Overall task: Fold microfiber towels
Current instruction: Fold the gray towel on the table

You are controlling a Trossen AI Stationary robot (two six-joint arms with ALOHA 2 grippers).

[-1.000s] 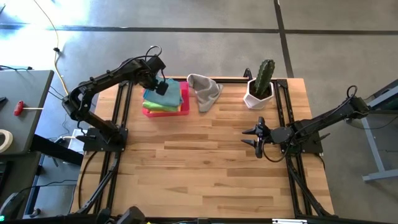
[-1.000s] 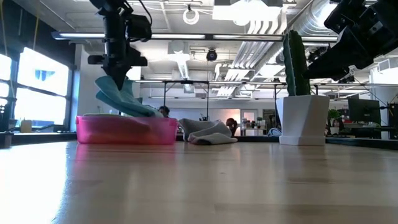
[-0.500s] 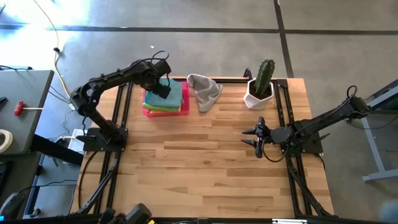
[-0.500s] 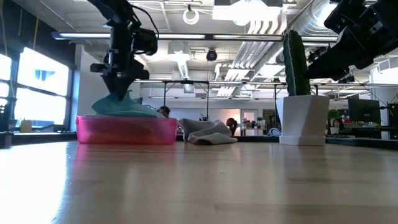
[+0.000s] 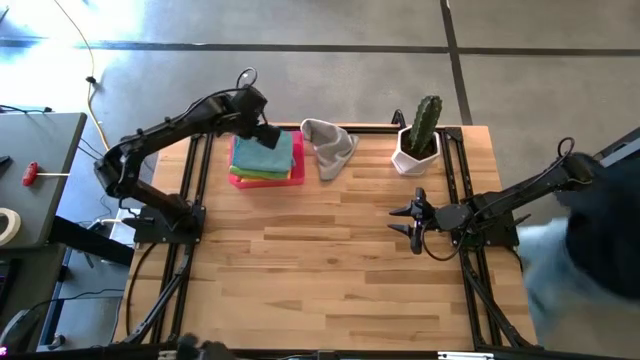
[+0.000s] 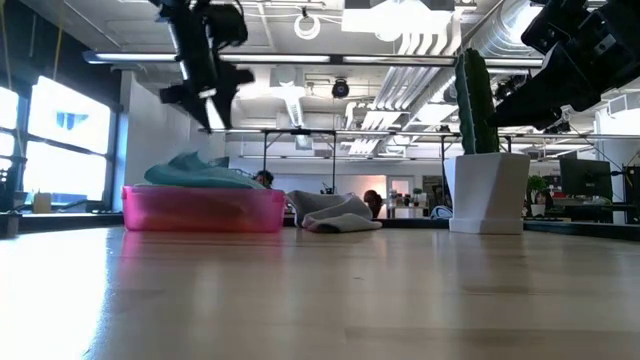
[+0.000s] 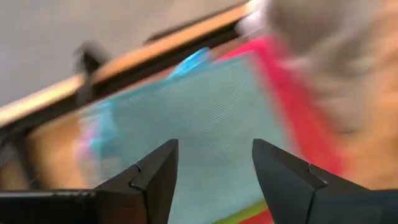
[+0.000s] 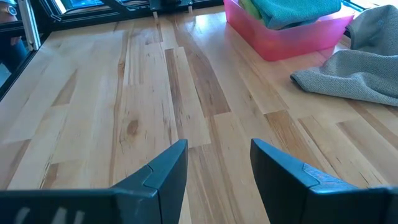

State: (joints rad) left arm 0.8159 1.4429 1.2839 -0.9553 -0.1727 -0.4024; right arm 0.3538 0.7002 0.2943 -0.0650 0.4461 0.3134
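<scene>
At the bench's far edge, left of centre, the pink tray (image 5: 296, 172) holds a stack of folded microfiber towels with a light blue towel (image 5: 266, 153) on top, and the grey towel (image 5: 330, 146) lies crumpled on the wood just beside the tray's right side. The left gripper (image 5: 263, 133) hangs above the stack, clear of the light blue towel, its claw released and grasping nothing — the fingers stand apart in the left wrist view. The right gripper (image 5: 412, 222) waits near the bench's right edge — claw spread, nothing in it — with the potted cactus (image 5: 420, 132) standing at the far right corner.
</scene>
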